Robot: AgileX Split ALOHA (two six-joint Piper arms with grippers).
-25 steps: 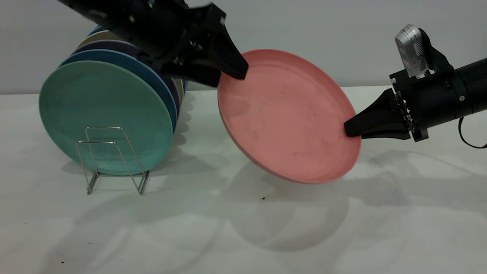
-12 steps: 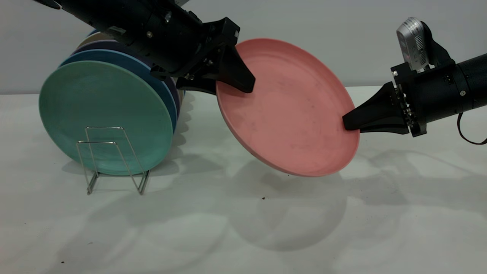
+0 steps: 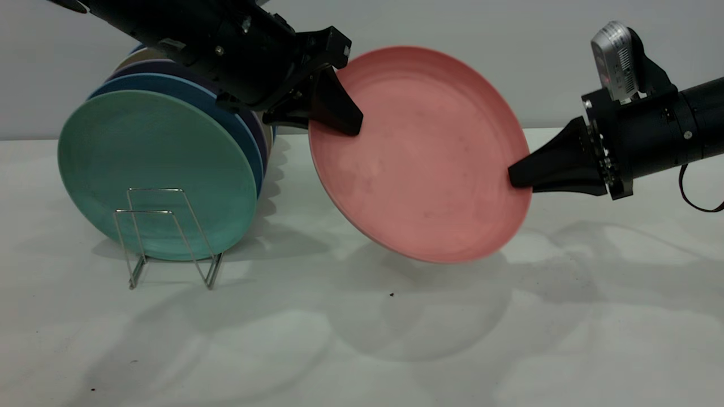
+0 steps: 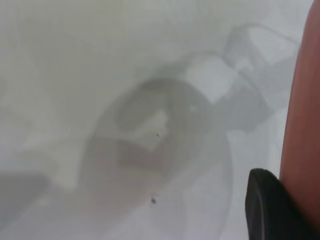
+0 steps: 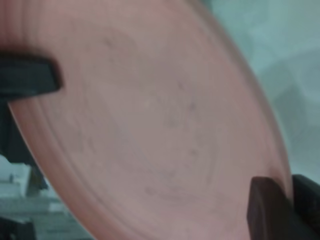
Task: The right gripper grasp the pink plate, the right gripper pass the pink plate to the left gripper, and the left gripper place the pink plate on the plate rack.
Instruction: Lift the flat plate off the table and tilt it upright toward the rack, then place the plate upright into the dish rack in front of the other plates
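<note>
While the pink plate [image 3: 421,152] hangs tilted above the table [image 3: 362,339], both tools have hold of it at opposite edges. The left tool [image 3: 334,116] comes in from the upper left on its thick black arm and is clamped on the plate's upper left rim, one finger lying across the plate's face. The right tool [image 3: 517,176] reaches in level from the right and is pinched on the plate's right rim, its pointed tip just overlapping the edge. The plate touches nothing else; its lowest edge is clear of the table, with its shadow on the surface below.

To the left stands the plate rack [image 3: 167,237], a low wire frame on the table. A green plate [image 3: 155,175] stands upright in it at the front, with a blue plate [image 3: 226,110] and further plates lined up behind. The pink plate is near that row but apart from it.

From the right wrist, the plate's face fills the view, with the right tool's finger [image 5: 267,212] over its rim and the left tool's finger [image 5: 30,75] on the far edge.
</note>
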